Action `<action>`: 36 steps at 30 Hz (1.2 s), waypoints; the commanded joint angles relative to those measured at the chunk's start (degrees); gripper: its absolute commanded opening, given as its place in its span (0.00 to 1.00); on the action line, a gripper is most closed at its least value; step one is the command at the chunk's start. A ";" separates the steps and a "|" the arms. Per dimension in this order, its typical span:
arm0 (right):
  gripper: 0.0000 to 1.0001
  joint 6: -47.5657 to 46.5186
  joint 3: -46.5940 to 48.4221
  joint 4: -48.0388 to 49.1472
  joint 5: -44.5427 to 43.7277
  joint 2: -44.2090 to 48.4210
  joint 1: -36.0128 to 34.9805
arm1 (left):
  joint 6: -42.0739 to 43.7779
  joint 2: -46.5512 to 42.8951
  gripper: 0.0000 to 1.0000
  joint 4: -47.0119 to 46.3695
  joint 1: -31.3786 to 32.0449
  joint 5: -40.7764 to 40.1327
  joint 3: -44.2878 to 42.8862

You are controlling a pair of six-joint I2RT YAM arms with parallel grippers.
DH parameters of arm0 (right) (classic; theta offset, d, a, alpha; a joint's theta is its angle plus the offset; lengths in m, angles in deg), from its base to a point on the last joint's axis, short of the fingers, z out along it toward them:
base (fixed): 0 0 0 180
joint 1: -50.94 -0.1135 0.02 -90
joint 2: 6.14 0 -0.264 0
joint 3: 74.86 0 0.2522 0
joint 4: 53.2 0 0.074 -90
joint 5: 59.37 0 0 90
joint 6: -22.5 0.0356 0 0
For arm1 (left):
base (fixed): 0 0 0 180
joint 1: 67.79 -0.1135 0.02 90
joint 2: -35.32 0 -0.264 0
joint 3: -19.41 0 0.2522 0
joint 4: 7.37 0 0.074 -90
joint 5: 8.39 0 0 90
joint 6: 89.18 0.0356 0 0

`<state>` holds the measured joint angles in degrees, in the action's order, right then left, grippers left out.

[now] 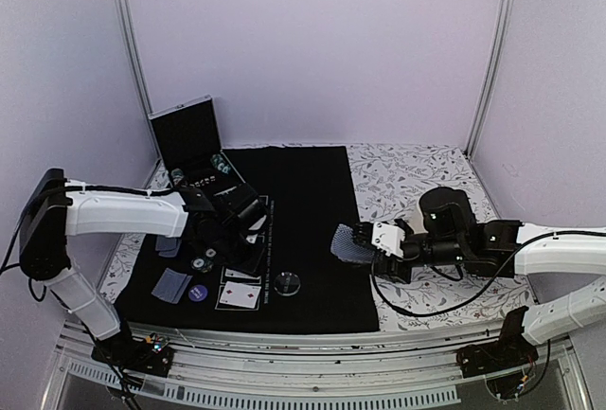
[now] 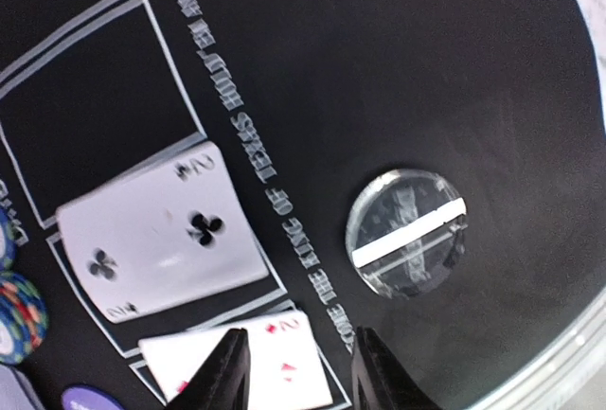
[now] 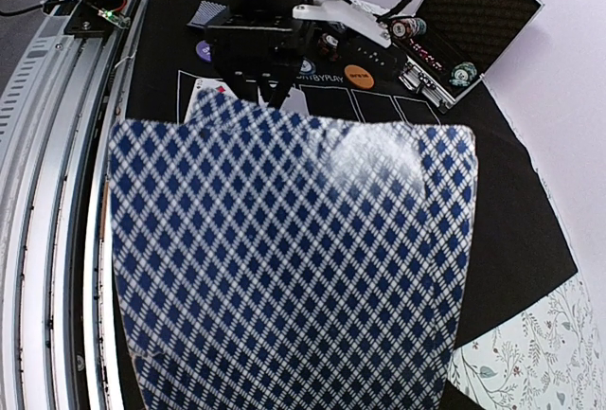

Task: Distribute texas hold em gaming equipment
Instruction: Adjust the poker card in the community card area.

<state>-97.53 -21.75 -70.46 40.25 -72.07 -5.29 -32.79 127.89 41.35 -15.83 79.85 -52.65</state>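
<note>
My right gripper (image 1: 365, 244) is shut on a fan of lattice-backed playing cards (image 1: 348, 242), held above the black mat's right edge. The cards (image 3: 284, 258) fill the right wrist view and hide the fingers. My left gripper (image 1: 251, 257) is open and empty over the mat (image 1: 312, 202); its fingertips (image 2: 223, 372) straddle the corner of a face-up two of diamonds (image 2: 241, 358). A two of clubs (image 2: 161, 235) lies beside it. A clear disc (image 2: 407, 230) lies to the right (image 1: 288, 284). Striped chips (image 2: 14, 301), a purple disc (image 1: 197, 293), an orange disc (image 3: 358, 76) and face-down cards (image 1: 172, 284) lie on the mat.
An open black case (image 1: 185, 135) with chips stands at the mat's back left corner. A black cylinder (image 1: 447, 206) forms part of my right arm's wrist. The metal rail (image 1: 312, 358) runs along the near edge.
</note>
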 commanded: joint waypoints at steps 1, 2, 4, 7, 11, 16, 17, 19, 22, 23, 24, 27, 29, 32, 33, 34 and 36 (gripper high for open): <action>0.52 0.62 -0.02 -0.11 -0.49 1.36 0.20 | 2.98 0.21 0.41 -1.51 -4.00 -1.33 -2.53; 0.51 0.70 0.21 -0.38 -0.48 1.53 0.20 | 3.74 0.72 0.42 -1.65 -4.64 -1.53 -2.93; 0.52 0.90 0.58 -0.79 -0.63 1.87 0.16 | 5.28 2.09 0.45 -2.05 -6.01 -1.97 -3.70; 0.52 1.32 0.62 -0.72 -1.05 2.37 0.21 | 6.90 4.89 0.48 -1.91 -7.12 -3.12 -5.03; 0.51 2.04 0.82 -0.82 -0.97 1.99 0.24 | 7.93 8.40 0.52 -1.37 -7.33 -2.88 -6.81; 0.51 3.14 0.91 -0.52 -0.92 1.85 0.24 | 7.85 8.50 0.54 -1.84 -7.26 -2.25 -7.02; 0.51 3.48 1.02 -0.50 -0.68 1.86 0.22 | 7.46 7.95 0.54 -1.30 -7.01 -2.17 -6.84; 0.51 4.22 1.32 -1.14 -0.29 1.86 0.17 | 7.03 5.94 0.53 -0.20 -5.26 -1.86 -5.54; 0.51 4.53 1.51 -1.84 -0.50 2.24 0.15 | 6.31 2.61 0.54 1.52 -2.22 -3.42 -3.49; 0.51 4.53 1.45 -1.85 -0.64 2.41 0.17 | 5.89 1.98 0.54 2.32 -1.48 -4.46 -3.00; 0.51 4.47 1.45 -1.93 -0.77 2.53 0.16 | 5.45 1.58 0.54 3.16 -0.92 -5.51 -2.65; 0.51 4.20 1.50 -1.66 -0.92 2.66 0.22 | 5.06 0.98 0.56 4.66 0.20 -6.43 -1.28; 0.51 4.23 1.49 -1.63 -0.89 2.44 0.21 | 5.16 0.77 0.59 4.41 0.94 -5.85 -0.79; 0.51 4.56 1.21 -1.27 -0.66 2.21 0.22 | 5.30 1.65 0.60 3.89 1.63 -6.33 -0.42; 0.51 4.65 0.91 -0.99 -0.68 2.21 0.23 | 5.16 2.12 0.58 3.89 1.73 -6.49 -0.29; 0.51 4.77 0.78 -0.83 -0.67 2.28 0.17 | 4.88 2.43 0.56 3.84 1.88 -6.31 -0.05; 0.51 5.04 0.60 -0.72 -0.61 2.50 0.22 | 4.54 2.62 0.54 3.40 2.29 -5.91 0.59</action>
<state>-93.79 -21.73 -72.54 39.90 -70.96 -5.29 -27.41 129.60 44.81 -14.87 74.47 -53.33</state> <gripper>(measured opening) 0.515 0.552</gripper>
